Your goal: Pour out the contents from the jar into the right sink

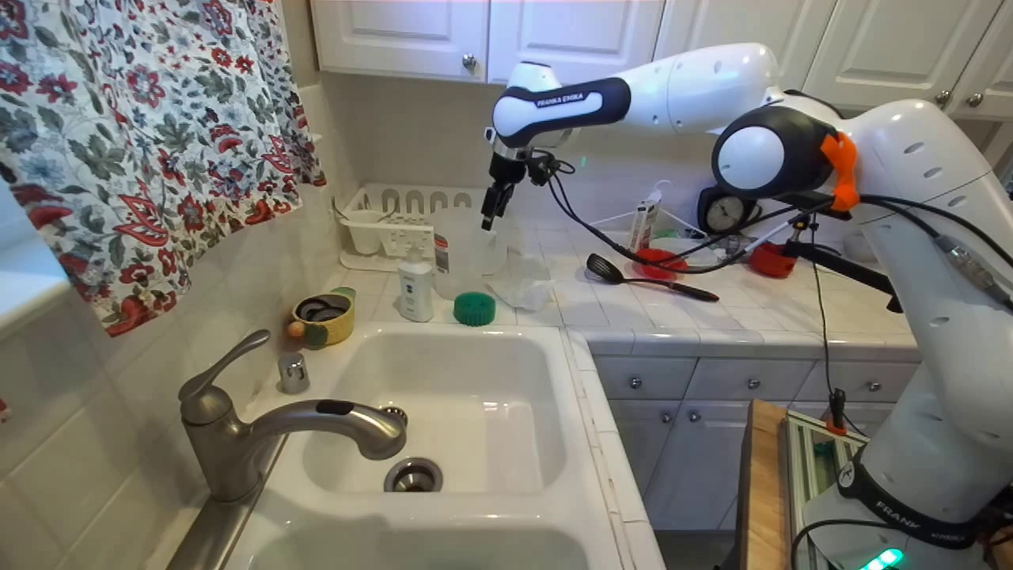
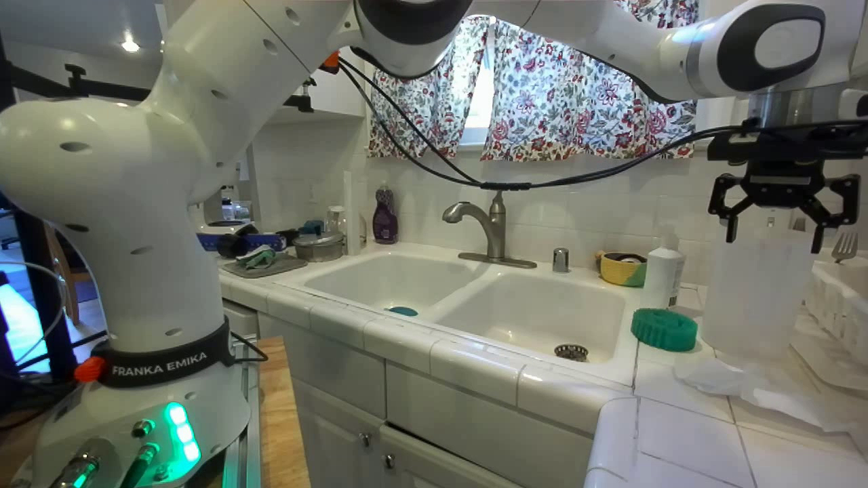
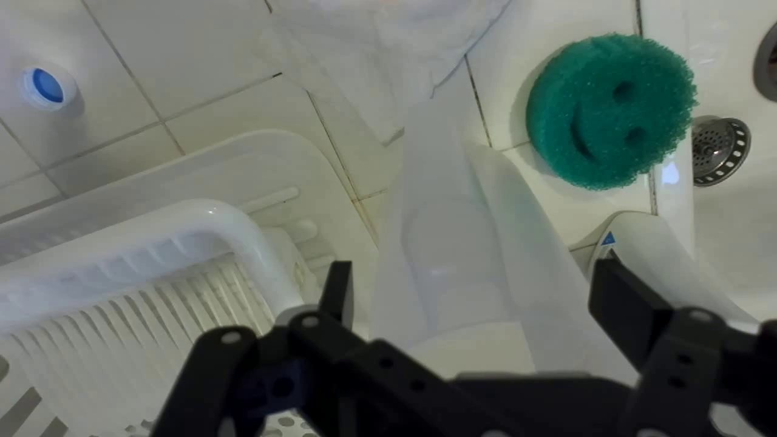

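Observation:
The jar (image 2: 749,305) is a tall translucent white container standing upright on the tiled counter. It also shows in an exterior view (image 1: 465,265) and in the wrist view (image 3: 452,243). Its contents cannot be made out. My gripper (image 2: 774,240) points down at the jar's top, also in an exterior view (image 1: 486,223). In the wrist view the gripper (image 3: 476,291) is open, with its black fingers apart on either side of the jar. I cannot tell whether a finger touches it. The right sink (image 2: 542,312) is the white basin beside the jar's counter, also in an exterior view (image 1: 506,396).
A green round sponge (image 3: 610,112) and a white bottle (image 1: 415,286) stand close to the jar. A white dish rack (image 3: 200,243) is on its other side. A thin plastic sheet (image 1: 524,289) lies beside it. The faucet (image 1: 316,419) reaches over the basin. A yellow pot (image 1: 336,321) sits behind.

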`<action>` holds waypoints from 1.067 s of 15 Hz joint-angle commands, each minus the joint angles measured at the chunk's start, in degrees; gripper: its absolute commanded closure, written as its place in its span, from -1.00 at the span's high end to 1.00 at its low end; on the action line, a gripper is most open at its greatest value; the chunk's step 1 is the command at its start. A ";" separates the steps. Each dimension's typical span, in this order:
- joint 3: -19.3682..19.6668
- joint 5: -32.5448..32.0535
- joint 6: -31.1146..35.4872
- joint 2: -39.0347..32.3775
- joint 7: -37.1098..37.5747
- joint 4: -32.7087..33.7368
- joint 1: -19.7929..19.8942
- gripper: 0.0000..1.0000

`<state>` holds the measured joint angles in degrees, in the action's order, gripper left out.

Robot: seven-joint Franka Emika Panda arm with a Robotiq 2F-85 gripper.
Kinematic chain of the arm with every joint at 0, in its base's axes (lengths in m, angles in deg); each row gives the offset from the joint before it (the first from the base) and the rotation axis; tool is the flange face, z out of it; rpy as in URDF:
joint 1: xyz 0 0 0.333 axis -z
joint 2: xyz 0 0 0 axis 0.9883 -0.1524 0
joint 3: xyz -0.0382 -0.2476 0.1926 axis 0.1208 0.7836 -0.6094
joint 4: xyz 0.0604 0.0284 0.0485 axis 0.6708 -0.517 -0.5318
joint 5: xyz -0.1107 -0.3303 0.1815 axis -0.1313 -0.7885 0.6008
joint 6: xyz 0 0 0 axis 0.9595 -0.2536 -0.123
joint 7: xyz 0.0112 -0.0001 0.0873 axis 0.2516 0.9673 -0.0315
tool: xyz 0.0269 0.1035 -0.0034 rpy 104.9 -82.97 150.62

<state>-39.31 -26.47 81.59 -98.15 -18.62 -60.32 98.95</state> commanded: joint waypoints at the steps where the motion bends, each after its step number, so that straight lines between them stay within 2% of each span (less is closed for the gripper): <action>1: -0.80 0.68 3.21 -1.24 -2.43 0.46 0.55 1.00; 4: -1.09 0.93 4.14 -1.78 -3.68 0.85 0.80 1.00; 9: -1.73 0.45 1.77 -1.51 -7.03 0.64 0.63 1.00; 10: -1.79 0.42 1.71 -1.50 -7.41 0.60 0.61 0.89; 11: -1.71 0.39 1.67 -1.53 -7.38 0.67 0.58 0.45; 13: -1.54 0.34 1.48 -1.54 -7.28 0.74 0.61 0.32; 16: -1.42 0.52 1.73 -1.49 -6.71 0.64 0.73 -0.12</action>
<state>-40.40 -26.46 84.09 -99.42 -24.77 -60.33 99.13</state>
